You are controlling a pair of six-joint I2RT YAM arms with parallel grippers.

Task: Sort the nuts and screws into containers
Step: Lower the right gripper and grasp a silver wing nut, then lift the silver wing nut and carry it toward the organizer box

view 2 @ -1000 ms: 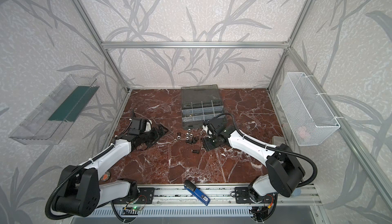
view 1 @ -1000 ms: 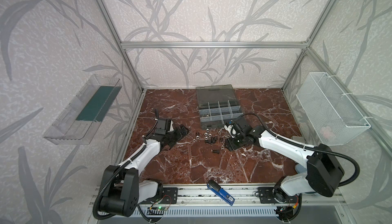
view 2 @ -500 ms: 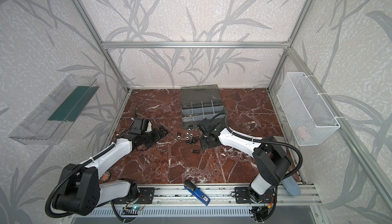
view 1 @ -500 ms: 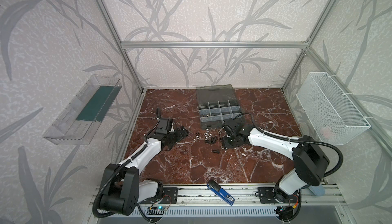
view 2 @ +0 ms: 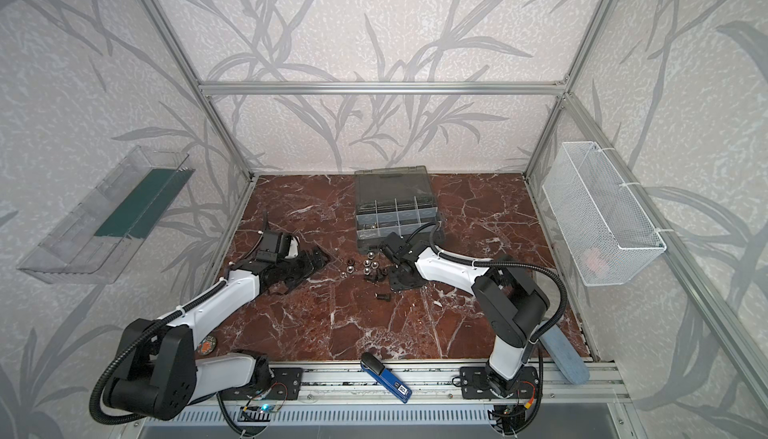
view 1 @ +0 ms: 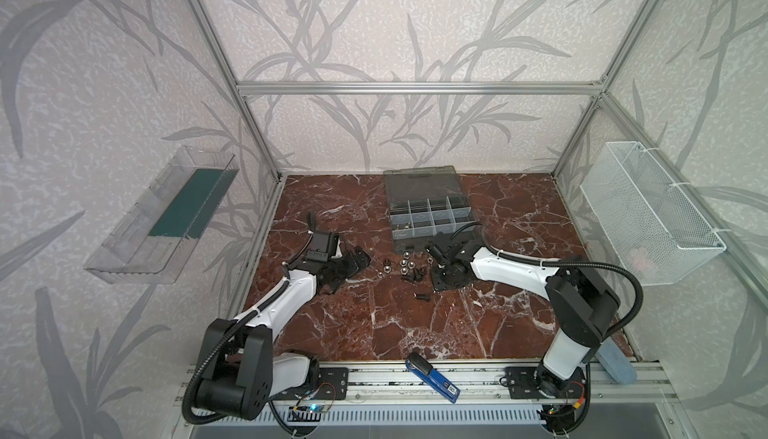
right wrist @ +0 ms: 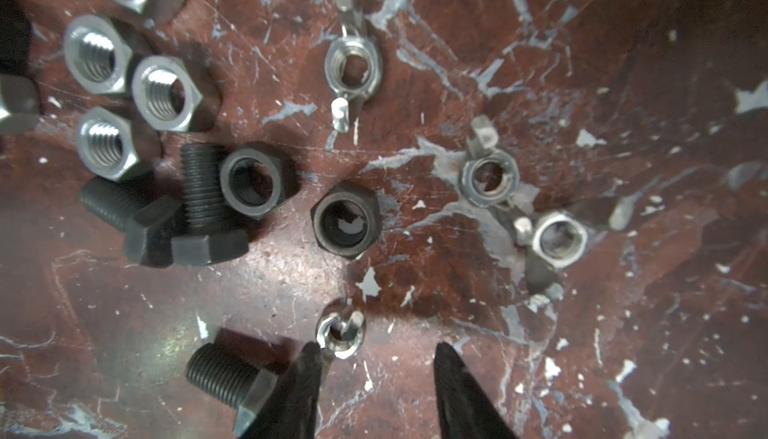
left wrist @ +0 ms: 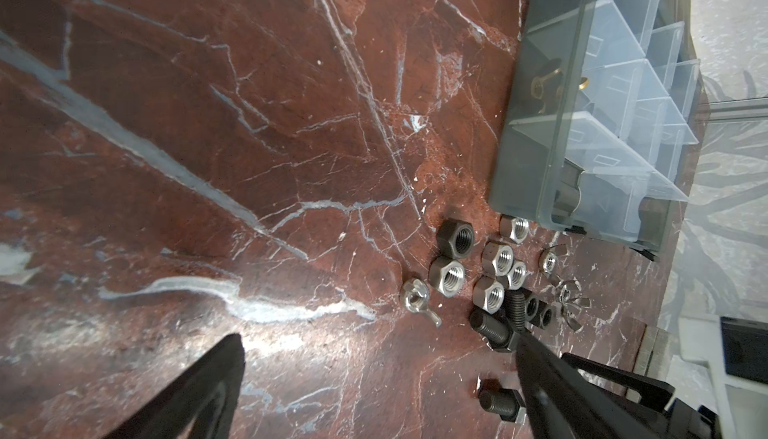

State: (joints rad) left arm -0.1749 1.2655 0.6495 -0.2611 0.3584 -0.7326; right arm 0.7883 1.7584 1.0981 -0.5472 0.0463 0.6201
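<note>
Item: wing nut [right wrist: 340, 333], lower centre. My right gripper [right wrist: 376, 360] half-open, nut touching one finger; I should centre before closing.

A mesh basket [view 1: 640, 216] hangs right, clear tray [view 1: 137, 241] left, blue device [view 1: 434, 378] lies on the front rail [view 1: 374, 387].

loose nuts [left wrist: 452, 282], screws [left wrist: 496, 400] clustered, beside containers [left wrist: 528, 146]
</note>
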